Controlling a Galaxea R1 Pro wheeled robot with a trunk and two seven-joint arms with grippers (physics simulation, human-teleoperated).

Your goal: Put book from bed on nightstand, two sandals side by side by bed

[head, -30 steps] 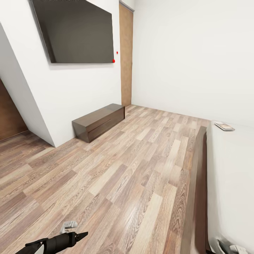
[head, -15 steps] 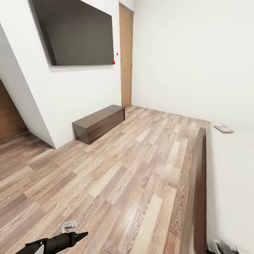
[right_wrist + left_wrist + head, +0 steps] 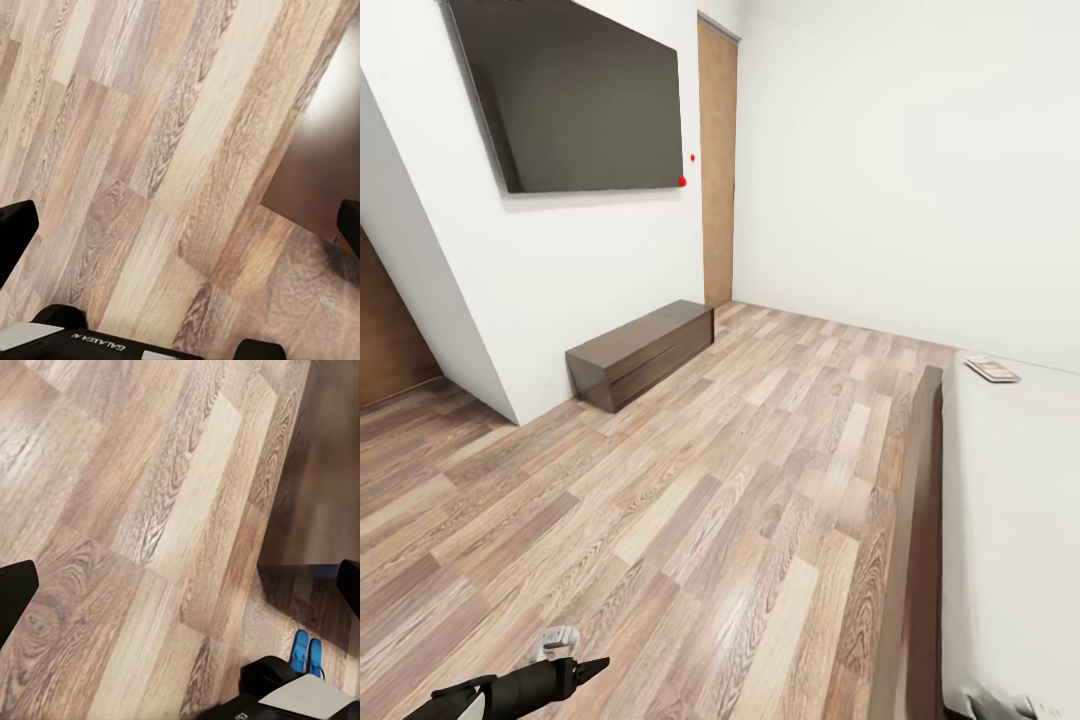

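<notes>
Set against the earlier head pictures, the whole scene has slid: the wall screen [image 3: 575,95] and the doorway sit slightly lower, the book [image 3: 992,369] has shifted a little left and down, and more of the door top shows. That is the camera moving, not the things. The left arm keeps its place at the lower left corner.

From the left of the head view: a brown door edge, then a white wall that juts into the room and carries the large dark screen with two small red dots at its right edge. At the bottom left, the left gripper [image 3: 585,655] hangs over the floor, empty; in the left wrist view its two dark fingers [image 3: 15,592] stand far apart at the picture's sides, so it is spread wide. A long low dark bench [image 3: 640,352] stands against the wall under the screen. Behind it a tall brown door panel [image 3: 717,160] meets the far white wall.

The brown wood-plank floor [image 3: 700,480] fills the middle. At the right runs the bed [image 3: 925,520], its dark wooden rail edging a pale grey mattress; the book lies flat on the mattress near its far corner.

The left wrist view shows the two blue sandals [image 3: 306,652] side by side on the planks, near the robot's dark base.

The right gripper [image 3: 180,225] is likewise spread wide and empty, its fingers at the right wrist picture's edges, over planks and a dark frame corner.
</notes>
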